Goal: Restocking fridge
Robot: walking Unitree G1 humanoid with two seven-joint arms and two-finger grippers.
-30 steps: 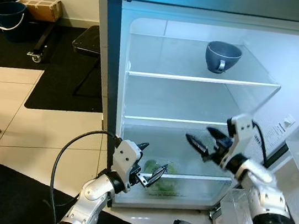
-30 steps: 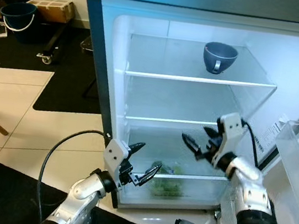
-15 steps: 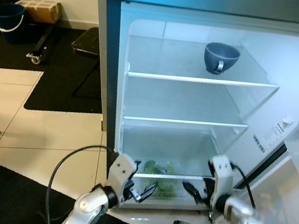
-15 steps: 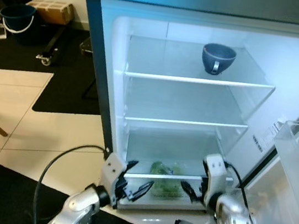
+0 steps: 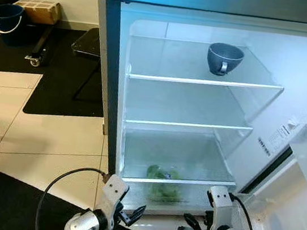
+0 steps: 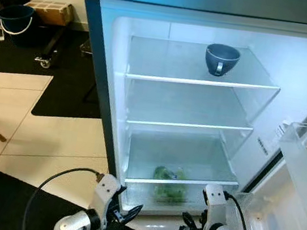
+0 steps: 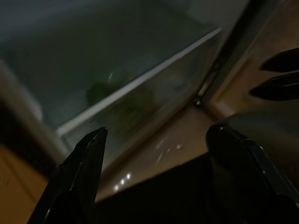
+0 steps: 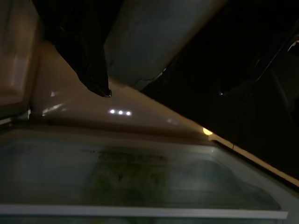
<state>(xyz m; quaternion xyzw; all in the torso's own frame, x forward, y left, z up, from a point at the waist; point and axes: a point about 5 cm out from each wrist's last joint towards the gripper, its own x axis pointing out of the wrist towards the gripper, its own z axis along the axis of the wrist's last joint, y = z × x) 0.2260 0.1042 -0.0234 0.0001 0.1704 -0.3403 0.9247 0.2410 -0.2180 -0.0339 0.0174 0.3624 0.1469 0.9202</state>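
- The fridge (image 5: 117,87) is standing open before the robot, its door (image 5: 303,187) swung out to the robot's right; its glass shelves are lit from inside.
- A blue cup (image 5: 225,57) is sitting upright on the top shelf (image 5: 167,60), toward the right side; the middle shelf (image 5: 183,105) is carrying nothing.
- Leafy greens (image 5: 162,184) are lying in the clear bottom drawer (image 5: 187,197), seen through its front wall; in the wrist views they are showing as a dim green patch behind the drawer front.
- The left claw (image 5: 131,215) is hanging low, just in front of the drawer's left corner, holding nothing; its fingers (image 7: 79,177) are standing apart in the left wrist view.
- The right claw (image 5: 194,225) is hanging low before the drawer's right end, gripping nothing; its fingers are standing apart.
- A blue bucket (image 5: 6,17) and a cardboard box (image 5: 39,10) are resting on the floor (image 5: 43,128) far to the left.
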